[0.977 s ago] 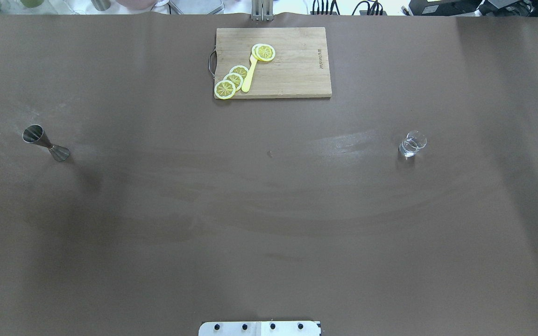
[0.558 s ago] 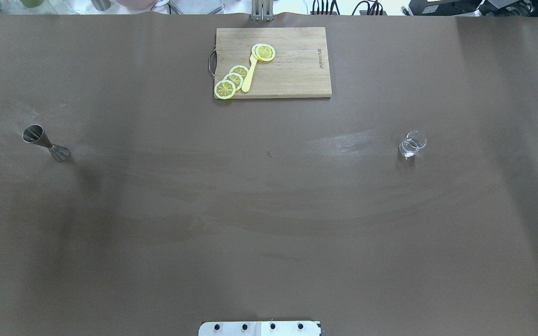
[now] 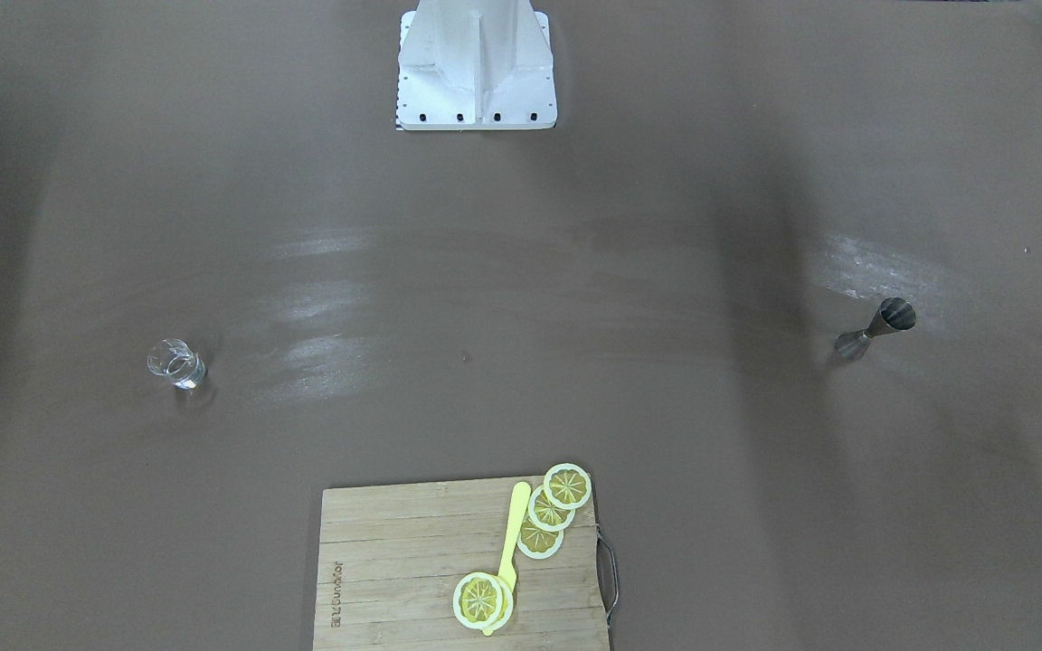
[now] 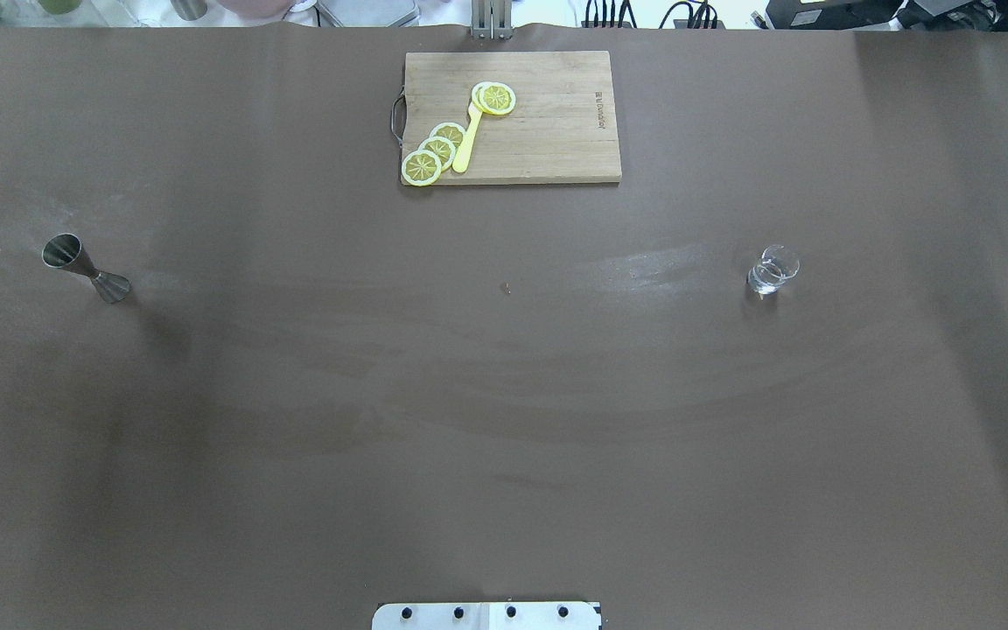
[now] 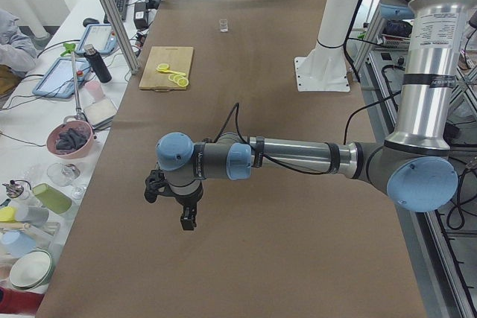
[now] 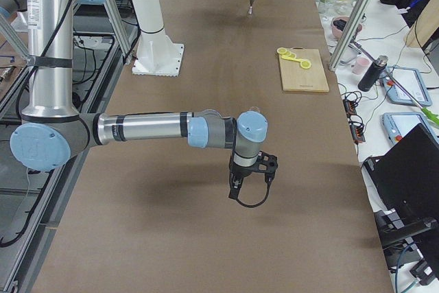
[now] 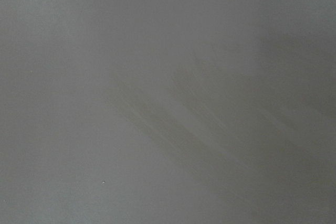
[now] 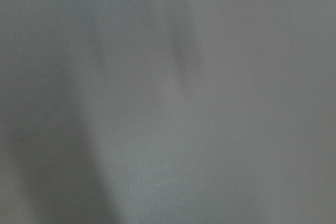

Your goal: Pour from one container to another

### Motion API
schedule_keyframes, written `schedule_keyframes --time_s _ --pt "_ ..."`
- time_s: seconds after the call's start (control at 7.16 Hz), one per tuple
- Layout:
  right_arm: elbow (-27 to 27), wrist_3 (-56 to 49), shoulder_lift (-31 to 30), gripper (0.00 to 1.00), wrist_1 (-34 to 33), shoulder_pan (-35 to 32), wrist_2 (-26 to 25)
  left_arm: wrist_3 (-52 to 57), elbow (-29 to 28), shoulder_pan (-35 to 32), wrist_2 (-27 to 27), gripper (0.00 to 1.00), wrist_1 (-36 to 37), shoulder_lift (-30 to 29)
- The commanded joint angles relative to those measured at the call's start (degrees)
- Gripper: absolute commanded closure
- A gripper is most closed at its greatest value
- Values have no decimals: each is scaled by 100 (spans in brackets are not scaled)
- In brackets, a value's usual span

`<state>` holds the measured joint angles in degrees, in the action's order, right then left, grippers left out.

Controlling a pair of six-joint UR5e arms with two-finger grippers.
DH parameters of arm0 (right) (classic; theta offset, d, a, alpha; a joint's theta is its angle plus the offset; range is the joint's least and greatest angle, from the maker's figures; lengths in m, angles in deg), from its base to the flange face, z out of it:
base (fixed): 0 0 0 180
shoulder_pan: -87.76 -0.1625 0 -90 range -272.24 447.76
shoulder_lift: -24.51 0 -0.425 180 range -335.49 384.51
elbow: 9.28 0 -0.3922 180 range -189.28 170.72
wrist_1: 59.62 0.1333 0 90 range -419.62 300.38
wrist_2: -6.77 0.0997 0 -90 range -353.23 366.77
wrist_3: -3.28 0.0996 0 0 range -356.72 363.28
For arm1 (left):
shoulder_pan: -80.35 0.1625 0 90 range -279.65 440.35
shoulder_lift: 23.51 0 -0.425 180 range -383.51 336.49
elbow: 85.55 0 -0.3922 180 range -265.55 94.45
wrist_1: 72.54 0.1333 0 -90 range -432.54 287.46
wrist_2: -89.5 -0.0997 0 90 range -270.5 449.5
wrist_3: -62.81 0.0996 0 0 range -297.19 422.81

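**Glass and jigger stand apart, both arms away from them**

You see the clear glass [image 4: 771,269] standing on the brown table [image 4: 504,420] on the robot's right side. The steel jigger [image 4: 84,269] stands far over on its left, well apart from the glass. The left gripper [image 5: 188,221] and right gripper [image 6: 234,192] hang above bare table, near neither vessel. Only the side views show them, so you cannot tell how their fingers stand. A cutting board [image 4: 548,122] with lemon slices [image 4: 434,150] lies at the far edge.
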<state>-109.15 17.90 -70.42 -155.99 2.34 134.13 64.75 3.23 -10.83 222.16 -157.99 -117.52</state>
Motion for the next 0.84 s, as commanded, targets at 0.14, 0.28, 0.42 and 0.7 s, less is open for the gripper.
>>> schedule_keyframes --time_s 0.14,0.28,0.42,0.7 --pt "-226 -3 -254 0 -22 -54 0 8 112 13 41 1 36 67" --pt "-217 -3 -246 0 -31 -54 0 8 157 13 32 1 37 59" --pt "-209 -3 -237 0 -31 -54 0 8 218 13 49 1 28 59" --pt "-200 -3 -246 0 -31 -54 0 8 341 13 58 1 28 59"
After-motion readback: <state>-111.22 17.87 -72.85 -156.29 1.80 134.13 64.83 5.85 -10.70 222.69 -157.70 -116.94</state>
